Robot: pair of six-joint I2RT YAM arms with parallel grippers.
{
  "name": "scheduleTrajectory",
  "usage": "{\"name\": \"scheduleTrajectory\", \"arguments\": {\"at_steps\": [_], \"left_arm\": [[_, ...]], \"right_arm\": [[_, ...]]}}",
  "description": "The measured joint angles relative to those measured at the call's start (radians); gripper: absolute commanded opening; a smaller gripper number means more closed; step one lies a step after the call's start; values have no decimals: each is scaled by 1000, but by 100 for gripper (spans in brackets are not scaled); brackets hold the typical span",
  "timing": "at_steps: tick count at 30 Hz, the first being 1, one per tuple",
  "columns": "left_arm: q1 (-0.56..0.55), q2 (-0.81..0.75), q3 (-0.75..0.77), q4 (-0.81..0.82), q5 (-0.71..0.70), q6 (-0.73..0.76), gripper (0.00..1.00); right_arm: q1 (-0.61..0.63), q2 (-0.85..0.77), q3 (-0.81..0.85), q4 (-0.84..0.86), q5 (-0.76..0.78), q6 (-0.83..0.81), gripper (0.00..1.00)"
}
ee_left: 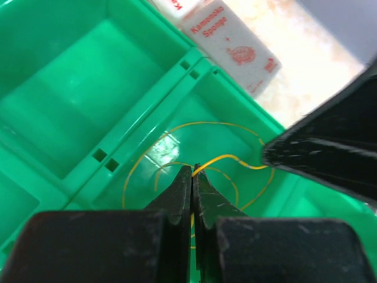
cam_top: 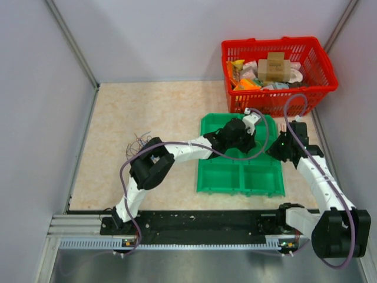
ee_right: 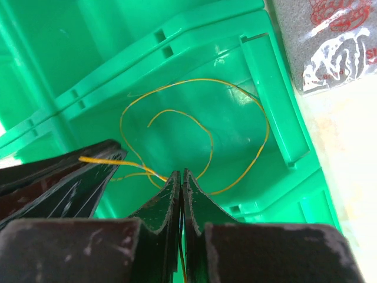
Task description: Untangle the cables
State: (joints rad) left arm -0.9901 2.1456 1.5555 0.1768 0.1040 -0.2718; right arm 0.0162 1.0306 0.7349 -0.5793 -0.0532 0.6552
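Note:
A thin yellow wire [ee_left: 224,158] lies in loops in a back compartment of the green tray [cam_top: 240,190]. My left gripper [ee_left: 193,171] is shut on it, with the wire leaving at the fingertips. My right gripper [ee_right: 179,174] is shut on the same yellow wire [ee_right: 100,160], close beside the left gripper's fingers [ee_right: 59,177]. In the top view both the left gripper [cam_top: 246,139] and the right gripper [cam_top: 274,148] hang over the tray's back right part. A small tangle of dark and reddish cables [cam_top: 140,143] lies on the table to the left, by the left arm's elbow.
A red basket [cam_top: 321,88] full of packets stands at the back right, just behind the tray. A wrapped sponge packet [ee_left: 230,47] lies on the table beside the tray; it also shows in the right wrist view [ee_right: 330,41]. Grey walls enclose the table.

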Motion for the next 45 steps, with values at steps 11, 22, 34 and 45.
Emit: {"name": "scheduleTrajectory", "arguments": {"at_steps": [11, 22, 34, 45], "left_arm": [[39, -25, 16, -137, 167, -187, 59], [79, -452, -228, -230, 187, -201, 71], [529, -1014, -607, -600, -170, -298, 86], [683, -1307, -729, -789, -403, -359, 96]], "right_arm": [[0, 243, 99, 40, -58, -100, 0], [56, 304, 97, 90, -17, -144, 7], [116, 279, 95, 87, -6, -194, 71], [300, 182, 290, -42, 106, -244, 80]]}}
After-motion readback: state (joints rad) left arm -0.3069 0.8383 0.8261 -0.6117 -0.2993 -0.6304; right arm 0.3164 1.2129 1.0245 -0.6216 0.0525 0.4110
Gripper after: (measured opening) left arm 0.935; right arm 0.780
